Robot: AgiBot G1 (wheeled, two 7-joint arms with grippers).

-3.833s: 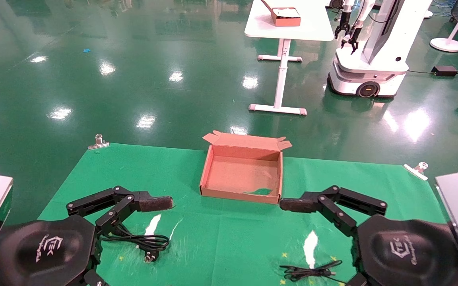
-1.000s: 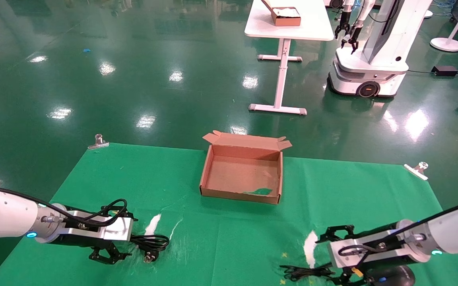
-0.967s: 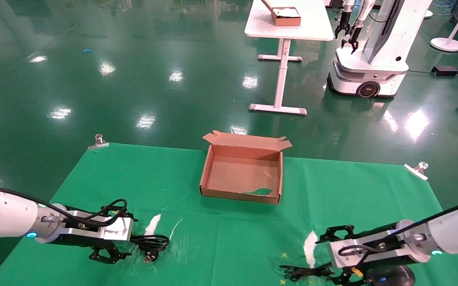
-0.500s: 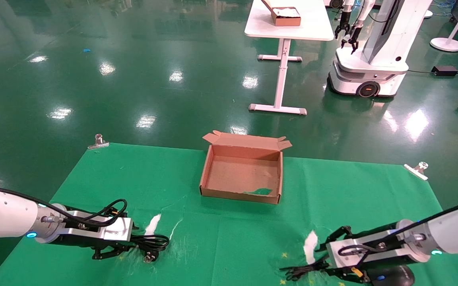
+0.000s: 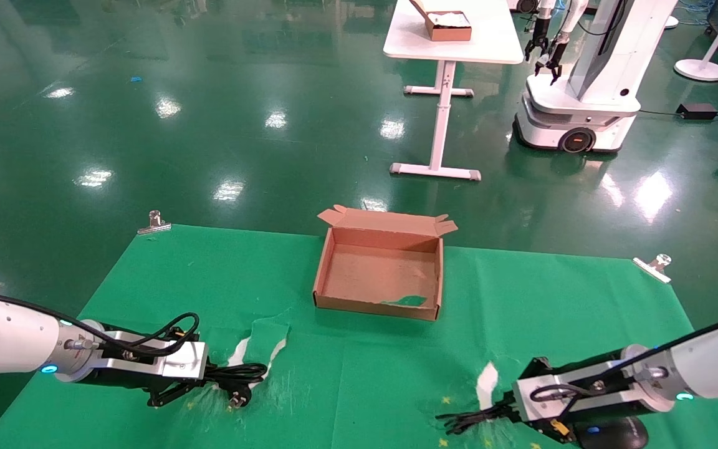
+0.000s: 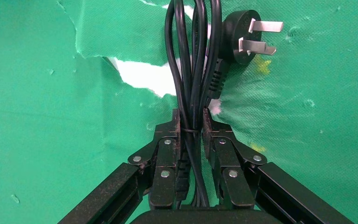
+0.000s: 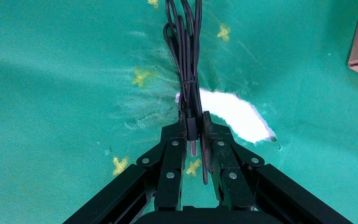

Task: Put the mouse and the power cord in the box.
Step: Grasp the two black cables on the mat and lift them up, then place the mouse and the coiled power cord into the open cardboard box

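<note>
Black power cord (image 5: pixel 231 376): long loops with a pronged plug (image 6: pixel 251 37), lying at the near left of the desk (image 5: pixel 359 374) on its torn green cloth (image 5: pixel 166 274). Left claw (image 5: pixel 172 393) is clamped on the bundled loops, fingers (image 6: pixel 168 154) pressed to either side of the strands where a thin tie binds them.

Black mouse (image 5: pixel 611 432): near right edge of the desk, mostly hidden under the right arm. Its thin bundled cable (image 5: pixel 468 421) lies on the cloth beside a white tear (image 7: pixel 228 109). Right claw (image 5: pixel 505 413) is clamped on that cable bundle, not on the mouse body.

Brown cardboard box (image 5: pixel 325 274): middle of the desk toward the far edge, lid upright, floor bare save a green patch; nothing in it yet.

Step in hand, by judgement: both grasps made, neither item lifted clear. Next move calls for raising each bundle free of the loose cloth, then carrying it inward over the box's front wall before release. The mouse will likely trail below its cable, so it needs extra height.
</note>
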